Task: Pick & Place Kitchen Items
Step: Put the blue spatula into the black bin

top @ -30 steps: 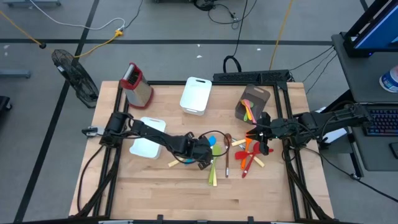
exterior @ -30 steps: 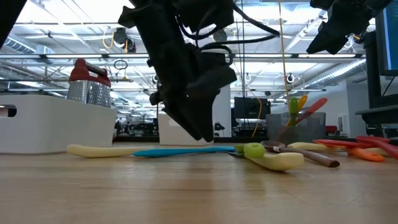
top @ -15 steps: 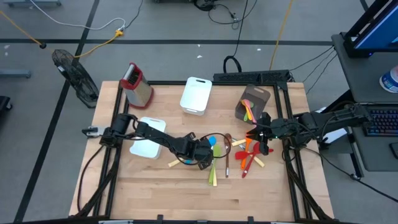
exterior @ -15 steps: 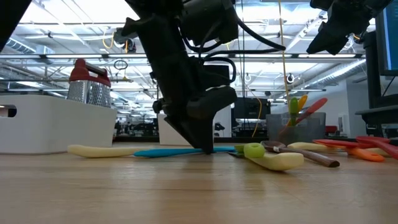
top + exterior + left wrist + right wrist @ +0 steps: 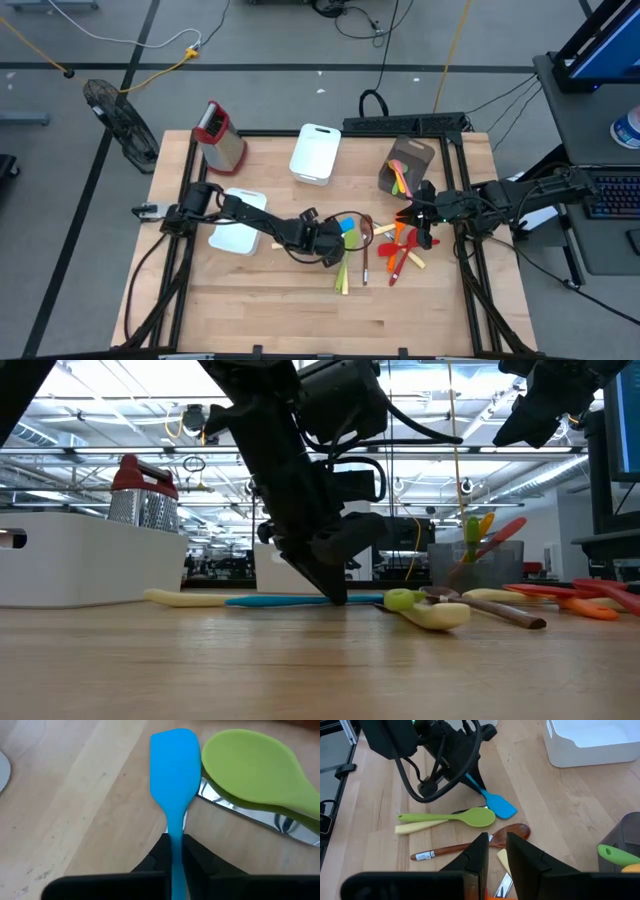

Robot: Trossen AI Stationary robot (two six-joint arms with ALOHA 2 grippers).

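Observation:
A blue spatula [image 5: 172, 775] lies on the wooden table [image 5: 250, 300], its blade beside a green spoon [image 5: 255, 770] that rests on a piece of metal cutlery [image 5: 260, 815]. My left gripper [image 5: 327, 245] is down at the table's middle, shut on the spatula; it also shows in the low view [image 5: 335, 592]. My right gripper [image 5: 415, 225] hangs above the red and orange utensils [image 5: 405, 250] at the right, open by a narrow gap [image 5: 496, 852] and empty. My left gripper pinches the blue spatula's shaft [image 5: 175, 837] just behind the blade, between its two fingers. The fingers slant down from the table's left and lie across the shaft. The spatula lies about level at table height [image 5: 270, 599]; whether it is clear of the wood I cannot tell.
A brown wooden spoon [image 5: 365, 250] lies right of the green spoon. Two white trays [image 5: 315, 152] [image 5: 238, 222] and a metal grater with a red top [image 5: 218, 135] stand at the far left. A dark holder with utensils [image 5: 405, 165] stands at the far right.
My left gripper has come down onto the blue spatula and gone a little toward the table's right edge. The spatula has slid that way along the table with it, staying level.

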